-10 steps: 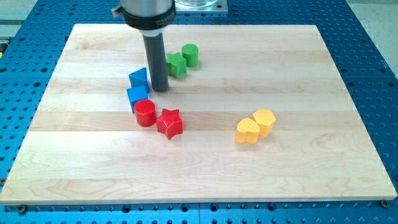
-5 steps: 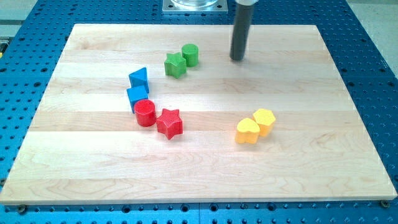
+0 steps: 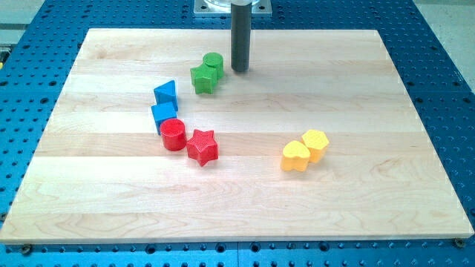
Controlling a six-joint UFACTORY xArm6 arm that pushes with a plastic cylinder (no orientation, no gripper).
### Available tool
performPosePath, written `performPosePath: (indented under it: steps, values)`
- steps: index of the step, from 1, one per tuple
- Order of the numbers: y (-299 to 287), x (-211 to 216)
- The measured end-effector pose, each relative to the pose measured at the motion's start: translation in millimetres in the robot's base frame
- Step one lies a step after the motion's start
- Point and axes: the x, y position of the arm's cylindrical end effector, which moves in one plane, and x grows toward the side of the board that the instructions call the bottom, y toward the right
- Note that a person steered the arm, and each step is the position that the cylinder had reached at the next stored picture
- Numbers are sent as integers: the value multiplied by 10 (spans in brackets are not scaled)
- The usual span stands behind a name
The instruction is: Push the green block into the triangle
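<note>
A green cylinder and a green star touch each other near the top middle of the wooden board. My tip is just to the right of the green cylinder, close to it. A blue triangle lies down and to the left of the green star, with a gap between them. A blue cube sits right below the triangle.
A red cylinder and a red star sit below the blue cube. A yellow heart and a yellow hexagon touch at the right of centre. Blue perforated table surrounds the board.
My tip went from beside the blue blocks to the top right, then came left to the green cylinder. Both green blocks have shifted a little to the left.
</note>
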Motion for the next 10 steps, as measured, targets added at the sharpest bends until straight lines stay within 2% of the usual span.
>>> performPosePath:
  steps: [1, 3, 5, 6, 7, 8, 9, 10]
  values:
    - [-460, 310]
    - [-588, 496]
    - [-101, 867]
    - [398, 825]
    - [812, 394]
    - [885, -480]
    - [392, -1010]
    - [-308, -1003]
